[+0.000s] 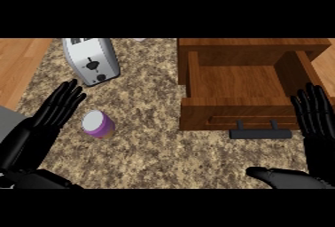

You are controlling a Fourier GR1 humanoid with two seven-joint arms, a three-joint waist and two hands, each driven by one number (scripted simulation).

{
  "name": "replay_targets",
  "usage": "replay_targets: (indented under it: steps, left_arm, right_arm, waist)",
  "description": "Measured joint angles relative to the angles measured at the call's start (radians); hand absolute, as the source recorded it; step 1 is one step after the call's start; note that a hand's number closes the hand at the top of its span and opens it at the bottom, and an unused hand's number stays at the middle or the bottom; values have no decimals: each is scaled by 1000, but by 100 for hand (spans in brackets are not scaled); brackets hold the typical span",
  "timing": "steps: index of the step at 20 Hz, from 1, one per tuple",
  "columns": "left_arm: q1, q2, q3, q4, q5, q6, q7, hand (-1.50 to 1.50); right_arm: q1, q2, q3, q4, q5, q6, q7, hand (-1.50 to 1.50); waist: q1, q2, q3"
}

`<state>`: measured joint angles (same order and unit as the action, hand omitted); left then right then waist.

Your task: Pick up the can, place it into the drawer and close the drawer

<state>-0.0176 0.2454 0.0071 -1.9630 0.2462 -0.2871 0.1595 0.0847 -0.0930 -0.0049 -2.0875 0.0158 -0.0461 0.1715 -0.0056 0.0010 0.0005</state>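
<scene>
One can (98, 124), one toaster (92, 60), one drawer (247, 91), two hands. That's the lot on the speckled stone counter (163, 150).

The can is upright w/ a pale flat top and a purple band round its side. It sits left of centre on the counter, just beside the left hand (49, 117), on that hand's inner side, next to the lower part of its fingers. Can't tell if the side of the hand actually touches it; nothing is wrapped round it. The left hand is spread flat, fingers straight and pointing up toward the toaster, holding nothing.

The toaster is silver, lying above the can near the top edge, tilted a bit, dark knob on its face. Apart from the can.

The drawer is wooden, pulled out to the right of centre, inside bare wood, w/ a dark handle (260, 131) on its front panel. It's well apart from the can, across a stretch of counter.

The right hand (314, 117) is at the far right edge, fingers straight and upright, overlapping the drawer's right corner in view, thumb (268, 174) sticking out low toward the left. Also holding nothing.
</scene>
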Motion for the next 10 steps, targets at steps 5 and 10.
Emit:
replay_targets:
  steps: [5,10]
  left_arm:
    - [25,17,34,-44,47,-30,78,-150]
    - [8,15,78,-30,86,-35,131,-150]
  right_arm:
    - [30,-11,-37,4,-25,26,6,-150]
    - [92,-1,-44,-24,-31,49,-12,-150]
  waist:
    - [4,-1,0]
    - [4,-2,0]
